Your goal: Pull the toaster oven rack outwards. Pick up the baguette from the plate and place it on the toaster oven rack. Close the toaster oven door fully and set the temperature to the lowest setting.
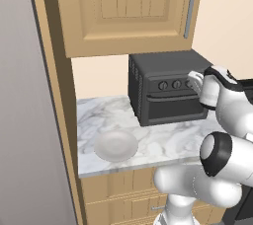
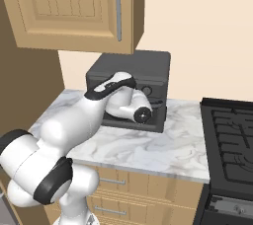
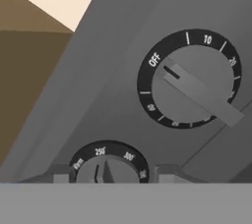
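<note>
so you're on the last step — the toaster oven door [image 1: 177, 106] looks shut on the toaster oven [image 1: 168, 88] and the plate [image 1: 116, 145] sits empty on the counter [image 1: 163, 140], so the baguette is likely inside. your gripper [image 3: 106, 175] is right at the temperature knob [image 3: 109, 169], fingertips [image 3: 61, 175] flanking it — whether they're pinching it, you can't tell. the timer knob [image 3: 192, 83] points at off

The toaster oven [image 1: 170, 88] stands door shut on the marble surface [image 1: 163, 140]; the empty plate [image 1: 116, 145] lies near its front-left corner.
</note>
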You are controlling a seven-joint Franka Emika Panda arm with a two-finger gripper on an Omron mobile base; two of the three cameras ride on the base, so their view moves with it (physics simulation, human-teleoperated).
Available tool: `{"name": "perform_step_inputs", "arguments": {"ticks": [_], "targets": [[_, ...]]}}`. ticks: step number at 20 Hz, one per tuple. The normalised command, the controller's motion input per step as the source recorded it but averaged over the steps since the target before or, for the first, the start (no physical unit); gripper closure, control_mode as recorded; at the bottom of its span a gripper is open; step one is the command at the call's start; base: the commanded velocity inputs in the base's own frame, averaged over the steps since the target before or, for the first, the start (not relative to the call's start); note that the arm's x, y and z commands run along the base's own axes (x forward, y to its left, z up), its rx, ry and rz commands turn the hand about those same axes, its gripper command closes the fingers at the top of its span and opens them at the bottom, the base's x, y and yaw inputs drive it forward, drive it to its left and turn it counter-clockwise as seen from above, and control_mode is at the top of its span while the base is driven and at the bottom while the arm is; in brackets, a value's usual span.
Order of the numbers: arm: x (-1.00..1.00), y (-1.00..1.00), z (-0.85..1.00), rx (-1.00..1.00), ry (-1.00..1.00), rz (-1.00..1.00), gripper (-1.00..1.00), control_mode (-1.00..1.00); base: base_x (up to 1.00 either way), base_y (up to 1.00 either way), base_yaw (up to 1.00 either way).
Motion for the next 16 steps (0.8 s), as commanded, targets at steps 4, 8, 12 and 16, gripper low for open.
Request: {"name": "perform_step_inputs", "arguments": {"ticks": [4,8,12,16], "targets": [[0.39,0.00,0.00,-0.23,-0.06,0.07,1.00,-1.00,0.00,0.00,0.00],[0.41,0.00,0.00,-0.30,-0.04,0.18,1.00,-1.00,0.00,0.00,0.00],[0.29,0.00,0.00,-0.41,0.00,0.21,1.00,-1.00,0.00,0.00,0.00],[0.18,0.03,0.00,-0.53,0.00,0.22,1.00,-1.00,0.00,0.00,0.00]]}}
